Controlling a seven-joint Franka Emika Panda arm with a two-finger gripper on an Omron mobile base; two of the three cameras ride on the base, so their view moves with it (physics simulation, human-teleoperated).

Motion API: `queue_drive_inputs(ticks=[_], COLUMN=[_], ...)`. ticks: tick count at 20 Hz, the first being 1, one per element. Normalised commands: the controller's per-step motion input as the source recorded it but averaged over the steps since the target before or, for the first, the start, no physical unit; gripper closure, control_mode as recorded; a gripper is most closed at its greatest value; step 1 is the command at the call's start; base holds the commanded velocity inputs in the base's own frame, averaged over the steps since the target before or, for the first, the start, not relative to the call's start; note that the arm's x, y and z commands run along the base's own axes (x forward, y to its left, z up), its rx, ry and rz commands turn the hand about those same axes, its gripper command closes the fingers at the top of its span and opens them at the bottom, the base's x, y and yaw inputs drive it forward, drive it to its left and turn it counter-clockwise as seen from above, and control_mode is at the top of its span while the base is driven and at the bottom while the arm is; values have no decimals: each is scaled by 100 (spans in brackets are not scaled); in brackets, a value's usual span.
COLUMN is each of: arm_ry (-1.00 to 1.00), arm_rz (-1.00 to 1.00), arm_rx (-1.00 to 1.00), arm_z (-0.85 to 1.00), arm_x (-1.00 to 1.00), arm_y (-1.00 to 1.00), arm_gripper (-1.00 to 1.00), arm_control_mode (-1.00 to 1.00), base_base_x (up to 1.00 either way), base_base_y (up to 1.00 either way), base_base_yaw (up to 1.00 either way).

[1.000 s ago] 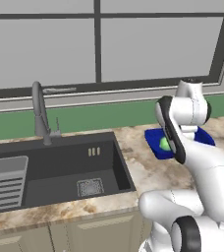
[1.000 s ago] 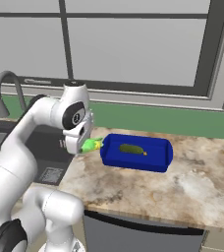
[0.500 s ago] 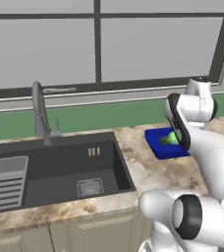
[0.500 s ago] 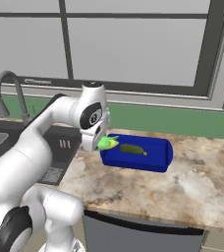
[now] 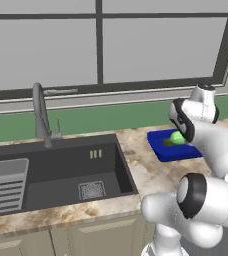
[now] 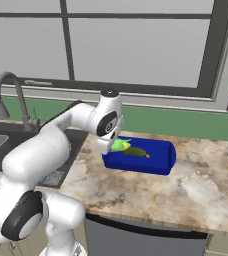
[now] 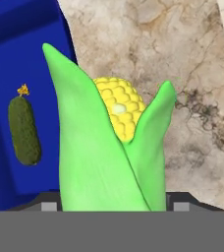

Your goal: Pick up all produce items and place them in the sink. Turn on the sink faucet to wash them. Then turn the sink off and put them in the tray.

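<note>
The claw (image 6: 117, 146) is clamped on a lime-green ear of corn (image 7: 106, 147), held over the near-left corner of the blue tray (image 6: 158, 162) — where a dark cucumber (image 7: 24, 130) already lies. Released here, the corn might catch the tray's rim and roll onto the table (image 6: 186, 190).

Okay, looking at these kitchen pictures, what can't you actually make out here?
- Jaws: in the hand view they show on both sides of the corn; whether they clamp it is unclear.
- Corn's lower end: cut off at the hand view's bottom.
- Tray: its right part is behind the arm in the left base view.
- Cucumber: the corn covers one end in the right base view.
</note>
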Motion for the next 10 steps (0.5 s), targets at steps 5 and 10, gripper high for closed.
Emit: queue_drive_inputs(ticks=[5,10], arm_ry=[0,0], arm_rz=[0,0], arm_rx=[2,2], arm_z=[-23,-24], arm_x=[65,56], arm_y=[-13,-15], arm_gripper=[100,100], arm_control_mode=[-100,-100], base_base_x=[0,0], base_base_y=[0,0], base_base_yaw=[0,0])
